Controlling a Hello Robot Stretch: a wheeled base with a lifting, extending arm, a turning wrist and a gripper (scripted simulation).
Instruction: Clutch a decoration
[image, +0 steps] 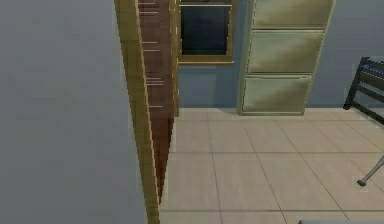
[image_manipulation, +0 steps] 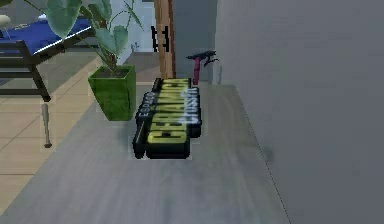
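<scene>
— How is the light ahead?
— Dim and even. The grey wall (image: 60, 110) sits in flat shade, the window (image: 205, 30) is dark, and the floor tiles (image: 260, 150) are the palest part. The wooden door edge (image: 150, 110) leans, but only in the picture.
— And out to the side?
— Soft too. The tabletop (image_manipulation: 100, 180) is an evenly lit matte grey. The plant leaves (image_manipulation: 100, 25) catch more light, and the tan floor (image_manipulation: 20, 130) is brighter than the side wall (image_manipulation: 310, 90).
</scene>
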